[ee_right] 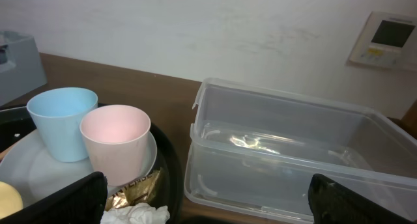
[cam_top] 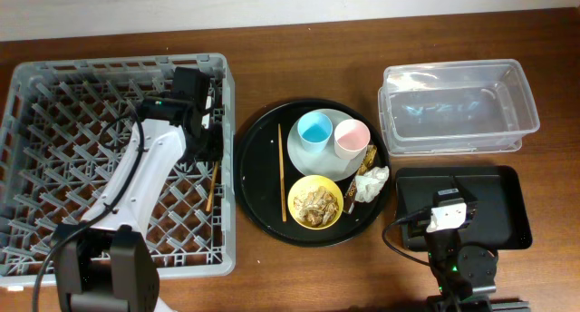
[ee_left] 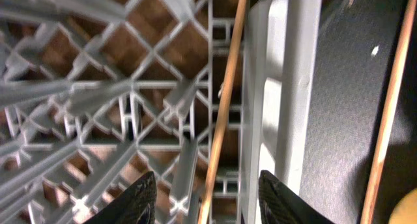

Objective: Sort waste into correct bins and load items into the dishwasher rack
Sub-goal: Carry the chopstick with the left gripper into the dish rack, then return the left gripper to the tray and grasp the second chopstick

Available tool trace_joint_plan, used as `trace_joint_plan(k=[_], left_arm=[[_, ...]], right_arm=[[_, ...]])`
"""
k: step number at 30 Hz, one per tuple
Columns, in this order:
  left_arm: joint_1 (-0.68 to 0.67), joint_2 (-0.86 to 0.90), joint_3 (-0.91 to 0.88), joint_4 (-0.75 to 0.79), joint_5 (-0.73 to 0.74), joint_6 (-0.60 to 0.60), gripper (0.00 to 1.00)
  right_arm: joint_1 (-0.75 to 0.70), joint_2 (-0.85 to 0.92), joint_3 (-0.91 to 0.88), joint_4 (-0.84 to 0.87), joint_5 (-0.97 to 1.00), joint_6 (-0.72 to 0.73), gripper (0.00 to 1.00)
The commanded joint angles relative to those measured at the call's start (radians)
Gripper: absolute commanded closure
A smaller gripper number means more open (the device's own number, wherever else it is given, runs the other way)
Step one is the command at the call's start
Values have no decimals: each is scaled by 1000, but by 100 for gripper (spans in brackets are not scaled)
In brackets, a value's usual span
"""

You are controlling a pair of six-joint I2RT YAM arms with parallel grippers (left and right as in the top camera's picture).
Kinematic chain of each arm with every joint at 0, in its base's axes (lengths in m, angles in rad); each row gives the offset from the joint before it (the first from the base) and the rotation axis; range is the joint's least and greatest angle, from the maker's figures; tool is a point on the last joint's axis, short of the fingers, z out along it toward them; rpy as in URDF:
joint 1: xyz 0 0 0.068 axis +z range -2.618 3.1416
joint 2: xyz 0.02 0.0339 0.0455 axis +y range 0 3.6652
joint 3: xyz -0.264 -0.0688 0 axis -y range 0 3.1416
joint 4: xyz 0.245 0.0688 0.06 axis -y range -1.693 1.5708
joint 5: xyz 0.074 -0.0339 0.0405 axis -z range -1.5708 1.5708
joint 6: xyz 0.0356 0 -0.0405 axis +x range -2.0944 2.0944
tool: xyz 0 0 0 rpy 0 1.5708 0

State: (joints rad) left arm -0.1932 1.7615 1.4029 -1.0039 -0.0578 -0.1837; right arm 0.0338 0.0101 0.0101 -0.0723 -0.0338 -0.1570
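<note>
Nearest the lens, the left pincer (ee_left: 208,201) hangs with its two black fingertips (ee_left: 140,196) apart over the dishwasher rack (cam_top: 36,85), at the left of the table (cam_top: 299,40); between them, touching neither, one chopstick (ee_left: 225,107) lies in the rack, long axis running from lower to upper frame, just beside the rack's right wall; the second chopstick (cam_top: 280,171) lies roughly parallel beyond that wall, on the left part of the round black tray (cam_top: 258,135), with bare tray either side; further right stand the plate (cam_top: 304,160) bearing the blue cup (cam_top: 315,129) and pink cup (cam_top: 351,138), mouths up, and the yellow bowl (cam_top: 296,199) of food scraps (cam_top: 317,205); the wrapper (cam_top: 370,158) and tissue (cam_top: 372,183) lie at the tray's right edge; at far right the clear tub (cam_top: 526,103) sits above the small black tray (cam_top: 507,199), over which the right pincer (ee_right: 208,208) hovers, fingers spread wide.
</note>
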Motion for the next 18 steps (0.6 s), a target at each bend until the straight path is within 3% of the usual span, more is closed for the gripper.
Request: trace_joint_plan(k=[1,3,6,8,14,18], left_arm=[[-18,-68,55,-26,126,-33,54],[-45,-99,55,-26,196,-35,56],[-115,-117,55,-26,200,-40,70],[-185,-107,55,-19,198,-84,72],[-322,-18,55,31,57,-246,92],[-353,61,55,79,39,-259,93]], right_arm=[[5,-6,-5,-6,5,4,1],[5,-6,-5,-6,5,4,1],[5,-6,-5,-6,5,4,1],[5,-6,-5,-6,4,4,1],[5,-6,-5,-6,5,4,1],[5,-6,-5,-6,5,4,1]])
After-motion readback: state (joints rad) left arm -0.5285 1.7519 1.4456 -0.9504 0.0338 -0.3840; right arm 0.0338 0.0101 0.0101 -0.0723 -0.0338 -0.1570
